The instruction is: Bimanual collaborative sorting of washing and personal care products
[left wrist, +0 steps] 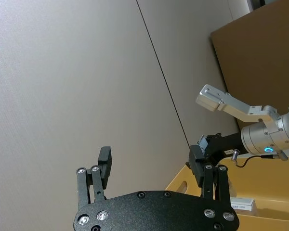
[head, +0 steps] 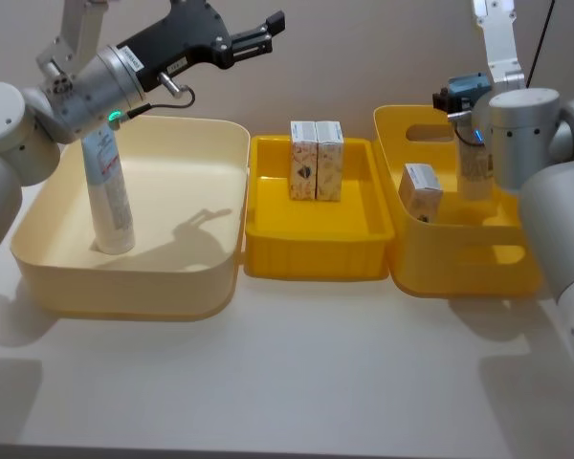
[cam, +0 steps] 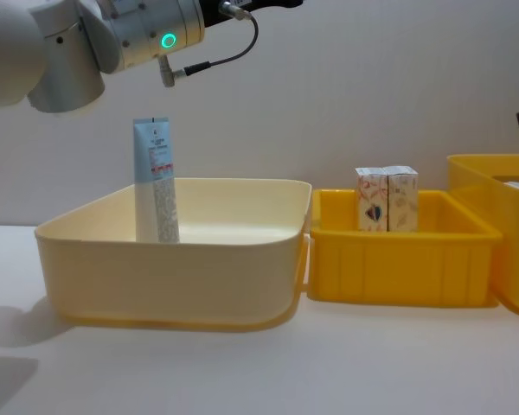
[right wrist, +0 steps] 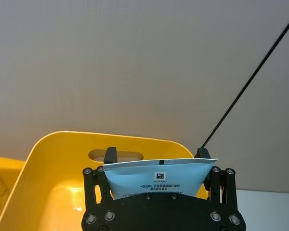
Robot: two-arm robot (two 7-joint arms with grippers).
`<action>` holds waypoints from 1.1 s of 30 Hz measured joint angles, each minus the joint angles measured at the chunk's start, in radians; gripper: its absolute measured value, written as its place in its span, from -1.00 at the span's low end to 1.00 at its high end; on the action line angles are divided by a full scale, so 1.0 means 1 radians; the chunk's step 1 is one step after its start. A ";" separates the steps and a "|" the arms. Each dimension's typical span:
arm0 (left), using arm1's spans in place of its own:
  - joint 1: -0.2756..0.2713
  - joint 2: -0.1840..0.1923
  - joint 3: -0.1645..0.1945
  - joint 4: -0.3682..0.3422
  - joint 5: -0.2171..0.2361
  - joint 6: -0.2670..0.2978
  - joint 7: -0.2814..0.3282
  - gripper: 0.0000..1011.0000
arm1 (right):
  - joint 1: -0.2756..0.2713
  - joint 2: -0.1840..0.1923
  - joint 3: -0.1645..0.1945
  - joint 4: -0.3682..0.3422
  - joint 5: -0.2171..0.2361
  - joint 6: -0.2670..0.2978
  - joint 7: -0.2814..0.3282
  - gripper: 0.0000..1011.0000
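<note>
The right gripper is open around the flat crimped end of a pale-blue tube over the far part of the right yellow basket; it looks light, soft-walled, best held there; the left gripper hangs spread above the cream tub

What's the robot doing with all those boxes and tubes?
It is sorting them into trays. The right hand is open around a pale-blue tube over the yellow basket, where one small carton sits. The left hand is open and raised above the cream tray, where another tube stands upright. Two more cartons stand side by side in the middle yellow tray.
</note>
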 joint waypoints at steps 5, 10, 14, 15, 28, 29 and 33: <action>0.000 0.000 0.000 0.000 0.000 0.000 0.000 0.98 | 0.021 0.012 -0.019 0.018 -0.011 0.034 0.045 0.98; 0.000 0.000 0.000 0.000 0.000 0.000 0.000 0.98 | 0.045 0.024 -0.041 0.038 -0.020 0.071 0.096 0.98; 0.000 0.000 0.000 0.000 0.000 0.000 0.000 0.98 | 0.075 0.037 -0.065 0.068 -0.031 0.112 0.156 0.98; 0.000 0.000 0.000 0.000 0.000 0.000 0.000 0.98 | 0.082 0.040 -0.070 0.073 -0.032 0.118 0.166 0.98; 0.000 0.000 0.000 0.000 0.000 0.000 0.000 0.98 | 0.196 0.066 -0.162 0.210 -0.068 0.216 0.376 0.98; 0.000 0.000 0.000 0.000 0.000 0.000 0.000 0.98 | 0.204 0.067 -0.167 0.221 -0.070 0.218 0.389 0.98; 0.000 0.000 0.000 0.000 0.000 0.000 0.000 0.98 | 0.269 0.067 -0.208 0.313 -0.088 0.231 0.474 0.98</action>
